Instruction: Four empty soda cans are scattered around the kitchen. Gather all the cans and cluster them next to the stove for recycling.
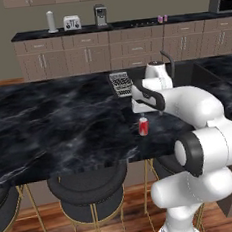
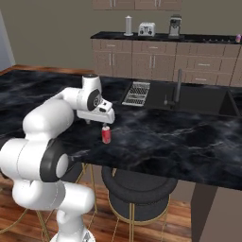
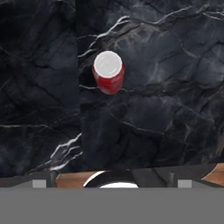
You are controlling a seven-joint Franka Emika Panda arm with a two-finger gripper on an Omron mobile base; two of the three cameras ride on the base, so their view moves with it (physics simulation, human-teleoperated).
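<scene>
A red soda can [image 1: 143,127] [image 2: 106,135] [image 3: 108,71] stands upright on the dark marble island, close to its front edge. My gripper [image 1: 151,113] [image 2: 97,123] [image 3: 111,178] hangs open just above it and holds nothing. In the hand view the can sits above and slightly left of the midline between the fingertips. Two purple soda cans [image 1: 162,18] stand together on the back counter, one of them also at the right base view's edge [image 2: 237,38]. Left of them lies the flat dark stove [image 1: 141,22].
A dish rack [image 1: 120,83] [image 2: 136,92] and a sink with a dark faucet [image 2: 177,87] lie behind the gripper. Round black stools [image 1: 88,188] [image 2: 140,189] stand under the island's front edge. The back counter holds a white canister [image 1: 51,21], toaster [image 1: 72,23], coffee machine [image 1: 100,15] and microwave [image 1: 221,3].
</scene>
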